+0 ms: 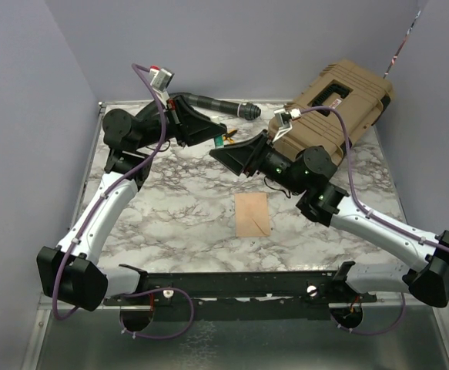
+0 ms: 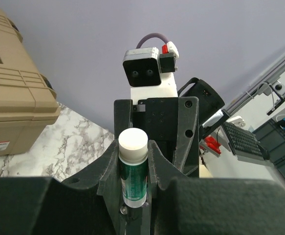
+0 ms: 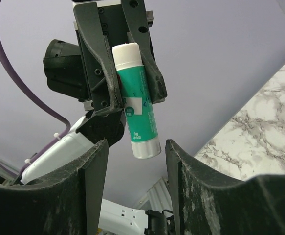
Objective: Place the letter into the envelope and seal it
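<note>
The peach-tan envelope (image 1: 252,214) lies flat on the marble table, in front of both grippers, with nothing touching it. The cream-yellow letter is not in view. My left gripper (image 1: 217,141) is raised above the table's far middle and is shut on a green glue stick with a white cap (image 2: 134,169). My right gripper (image 1: 227,152) faces it, open and empty. In the right wrist view the glue stick (image 3: 137,112) hangs from the left gripper's fingers (image 3: 103,73), its silver bottom end just above the gap of the open right gripper (image 3: 136,147).
A large tan hard case (image 1: 336,108) stands at the back right and also shows in the left wrist view (image 2: 10,98). A black cylindrical tool (image 1: 220,104) lies along the back edge. Grey walls close the back and sides.
</note>
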Tool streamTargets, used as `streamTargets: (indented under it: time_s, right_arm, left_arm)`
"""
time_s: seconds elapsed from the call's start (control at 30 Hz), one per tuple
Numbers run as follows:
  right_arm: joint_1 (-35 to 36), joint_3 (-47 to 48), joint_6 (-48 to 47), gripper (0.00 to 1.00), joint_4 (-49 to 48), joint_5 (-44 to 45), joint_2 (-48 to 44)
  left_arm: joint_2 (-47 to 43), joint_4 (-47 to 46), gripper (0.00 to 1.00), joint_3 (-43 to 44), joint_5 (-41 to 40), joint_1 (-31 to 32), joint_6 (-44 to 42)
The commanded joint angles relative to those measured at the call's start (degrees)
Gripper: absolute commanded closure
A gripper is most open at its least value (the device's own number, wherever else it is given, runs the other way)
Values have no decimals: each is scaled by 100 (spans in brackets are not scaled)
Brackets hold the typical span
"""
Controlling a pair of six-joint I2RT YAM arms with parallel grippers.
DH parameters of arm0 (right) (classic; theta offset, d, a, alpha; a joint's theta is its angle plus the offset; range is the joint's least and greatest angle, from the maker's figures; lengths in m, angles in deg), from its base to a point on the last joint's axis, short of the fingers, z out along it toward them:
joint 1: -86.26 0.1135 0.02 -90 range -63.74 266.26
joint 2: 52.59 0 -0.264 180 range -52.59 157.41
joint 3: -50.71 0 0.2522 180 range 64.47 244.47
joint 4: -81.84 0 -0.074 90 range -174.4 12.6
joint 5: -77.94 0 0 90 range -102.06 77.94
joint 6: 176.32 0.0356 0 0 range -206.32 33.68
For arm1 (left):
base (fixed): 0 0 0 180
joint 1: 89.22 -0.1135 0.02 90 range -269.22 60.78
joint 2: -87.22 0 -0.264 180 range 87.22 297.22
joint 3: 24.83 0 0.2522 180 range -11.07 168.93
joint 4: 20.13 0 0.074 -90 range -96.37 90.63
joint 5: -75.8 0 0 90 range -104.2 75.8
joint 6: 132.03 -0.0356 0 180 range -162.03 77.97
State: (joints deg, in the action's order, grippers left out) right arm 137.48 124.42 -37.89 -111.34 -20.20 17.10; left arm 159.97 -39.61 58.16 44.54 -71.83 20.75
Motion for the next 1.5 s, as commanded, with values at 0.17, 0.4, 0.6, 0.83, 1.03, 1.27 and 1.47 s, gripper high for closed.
streamTargets:
  time_s: [0.17, 0.4, 0.6, 0.83, 1.03, 1.27, 1.47]
  right_arm:
    - [-16, 210, -324, 68, -306, -318, 216]
    - [-13, 456, -1843, 99, 51, -48, 328]
    - [-16, 956, -4425, 99, 476, 1122, 958]
    - [63, 914, -6989, 99, -949, 2879, 1837]
    - [350, 1399, -8480, 99, -1981, 4741, 2799]
    - [463, 1601, -7521, 99, -820, 5016, 2671]
    - [435, 1864, -4964, 99, 1240, 2998, 1802]
  left_arm:
    - [-233, -166, 100, -160, 90, -7, 60]
    - [-395, -166, 100, -417, -231, -7, -173]
    - [-751, -166, 100, -974, -834, 25, -1291]
    - [-978, -167, 100, -1466, -1907, 104, -1967]
    - [-953, 177, 100, -1611, -3234, 130, -1308]
    - [-763, 534, 100, -1466, -3430, 130, -220]
    - [-972, 555, 89, -1569, -3084, 129, -524]
